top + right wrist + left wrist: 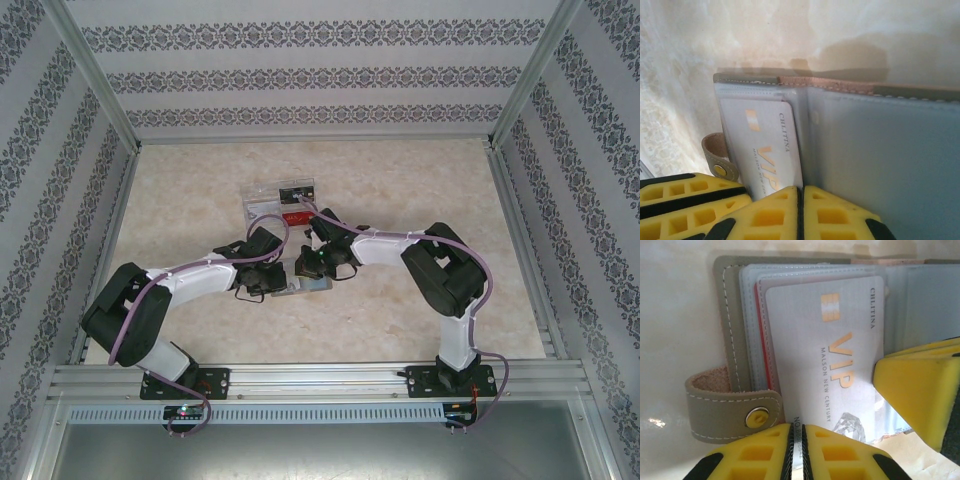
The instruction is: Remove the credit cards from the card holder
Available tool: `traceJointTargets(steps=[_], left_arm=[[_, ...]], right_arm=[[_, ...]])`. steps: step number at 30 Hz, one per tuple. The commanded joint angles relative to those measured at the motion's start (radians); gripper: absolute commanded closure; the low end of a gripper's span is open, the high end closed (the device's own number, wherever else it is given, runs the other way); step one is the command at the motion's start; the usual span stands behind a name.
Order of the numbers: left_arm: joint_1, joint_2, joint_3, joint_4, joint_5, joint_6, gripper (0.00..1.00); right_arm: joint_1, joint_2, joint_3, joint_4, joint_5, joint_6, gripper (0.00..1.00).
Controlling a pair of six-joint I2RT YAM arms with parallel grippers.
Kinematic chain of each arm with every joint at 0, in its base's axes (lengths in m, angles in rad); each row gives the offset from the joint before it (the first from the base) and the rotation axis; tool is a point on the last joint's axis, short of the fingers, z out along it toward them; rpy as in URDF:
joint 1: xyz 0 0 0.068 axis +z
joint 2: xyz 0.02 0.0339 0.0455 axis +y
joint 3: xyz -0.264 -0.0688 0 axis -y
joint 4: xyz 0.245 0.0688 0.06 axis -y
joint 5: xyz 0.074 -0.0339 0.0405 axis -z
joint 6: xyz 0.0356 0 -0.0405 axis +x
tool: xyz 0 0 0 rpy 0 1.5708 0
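Note:
The card holder (732, 340) lies open on the table, grey-brown cover outside, blue-grey slots (880, 150) inside. A whitish-grey credit card (840, 340) marked VIP sticks partly out of the left-hand slots. My left gripper (797, 450) is closing on that card's near edge. A red card's edge (758, 330) peeks from a slot behind it. My right gripper (801, 200) is shut at the holder's centre fold, on its near edge, and one of its yellow fingers (920, 390) touches the card's side. From above, both grippers (300, 275) meet over the holder (303, 290).
A clear plastic tray (283, 200) sits just behind the arms, with a black card (296, 188) and a reddish card (263, 206) in it. The holder's snap strap (757, 416) lies beside my left fingers. Aluminium frame rails and patterned walls bound the table.

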Motion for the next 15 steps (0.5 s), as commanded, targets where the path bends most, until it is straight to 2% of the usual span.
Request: traceJointTargets(steps=[1,5,15], left_arm=[[0.004,0.018,0.019,-0.018,0.012,0.009,0.89],[0.005,0.03,0.024,-0.047,-0.01,0.002,1.0],[0.006,0.027,0.013,-0.056,-0.016,-0.002,1.0]], right_arm=[[0.001,-0.012,-0.003,-0.002,0.001,0.005,0.99],[-0.021,-0.035,-0.028,-0.003,0.008,0.004,1.0],[-0.067,-0.084,-0.071,-0.013,0.027,-0.015,1.0]])
